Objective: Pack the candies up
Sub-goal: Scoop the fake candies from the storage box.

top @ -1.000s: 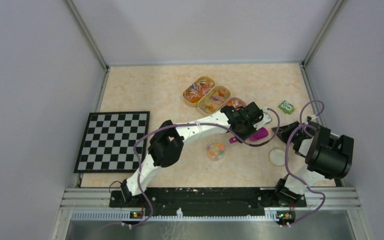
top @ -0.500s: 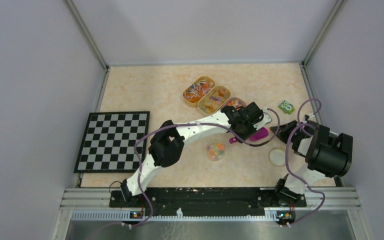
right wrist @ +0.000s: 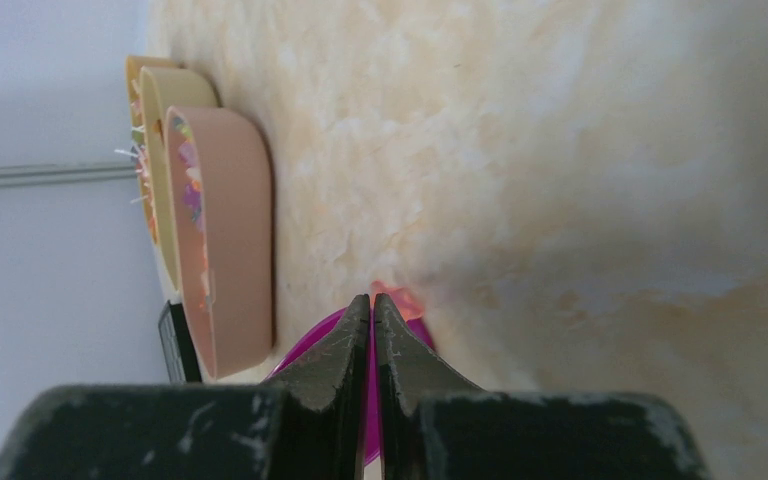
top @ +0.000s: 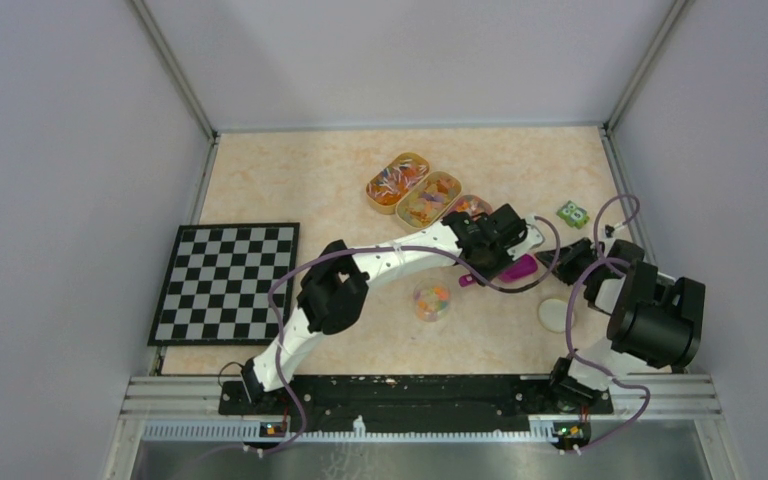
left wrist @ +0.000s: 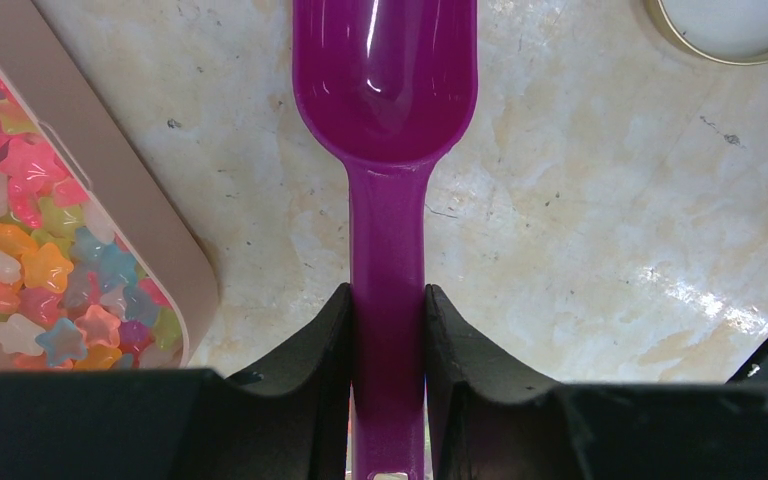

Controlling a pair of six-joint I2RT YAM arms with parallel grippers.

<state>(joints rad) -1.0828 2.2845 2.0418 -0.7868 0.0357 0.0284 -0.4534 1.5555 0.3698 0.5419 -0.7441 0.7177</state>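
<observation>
- Between the left jaws, clamped shut, sits the handle of the purple scoop (left wrist: pixel 385 90). That grip and the scoop's place have not changed over the last second. The bowl looks empty and hangs over the bare surface (left wrist: pixel 580 230).
- Just left of the scoop in the left wrist view lies a tan tray (left wrist: pixel 130 210) heaped with the candies (left wrist: pixel 30 250), star-shaped and many-coloured. More of them sit in a small clear cup (top: pixel 416 296) nearer the arms.
- Closed on a small pinkish-orange candy, the right jaws have crept a little closer to the scoop's bowl from the right. The right arm (top: pixel 650 320) has risen slightly.
- From the right wrist, the scoop's purple rim shows directly behind the closed tips, with the small pinkish-orange candy held in them.
- A white disc (top: pixel 556 314) lies on the surface beside the right arm, apart from both jaws.
- Only the right arm's small approach is new, so packing looks barely advanced. The scoop likely has yet to dip into the tray.
</observation>
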